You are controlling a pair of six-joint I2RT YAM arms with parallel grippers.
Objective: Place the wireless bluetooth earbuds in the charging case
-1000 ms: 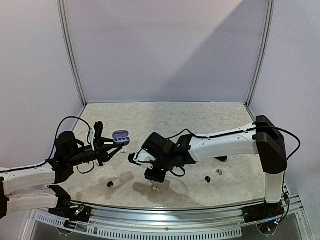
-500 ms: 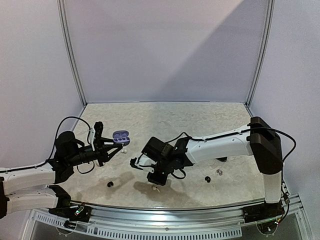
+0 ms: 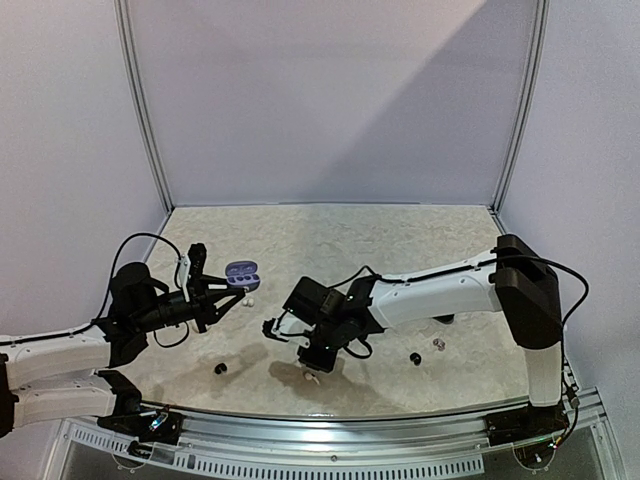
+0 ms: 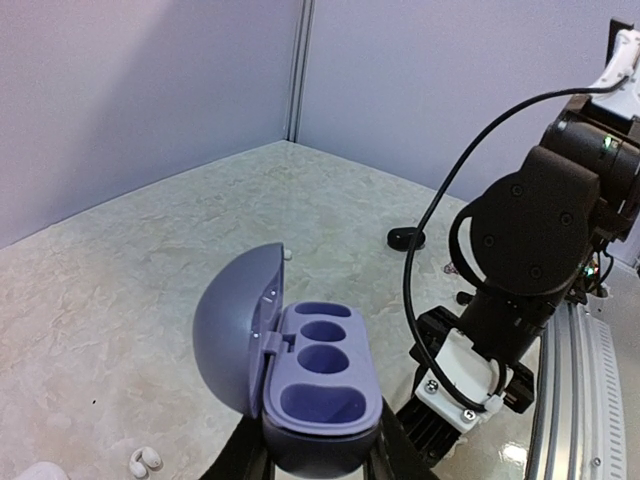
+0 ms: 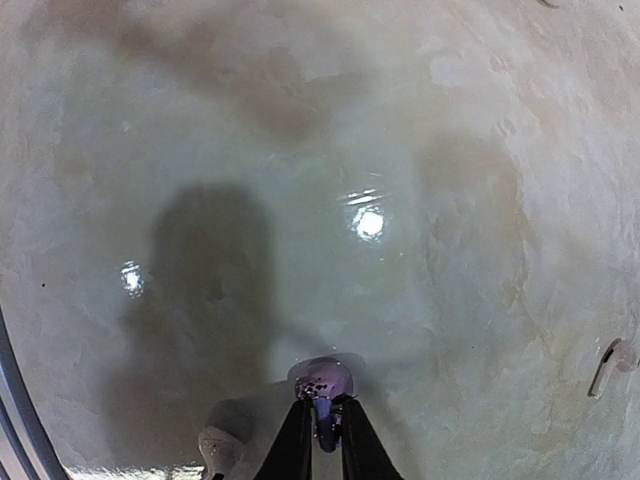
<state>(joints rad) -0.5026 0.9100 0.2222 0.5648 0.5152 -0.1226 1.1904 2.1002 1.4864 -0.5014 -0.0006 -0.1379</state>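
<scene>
Left wrist view shows us the left gripper [image 4: 316, 458] closed on the base of the purple charging case [image 4: 320, 395], held above the table [image 4: 120, 300] with its lid standing open. A white earbud [image 4: 145, 460] lies on the table below. In the right wrist view, the right gripper [image 5: 322, 440] points down, its fingers almost together on a purple earbud [image 5: 322, 382]. It seems pinched, though this part is small and dim. We see a white bud [image 5: 220, 445] just beside it.
</scene>
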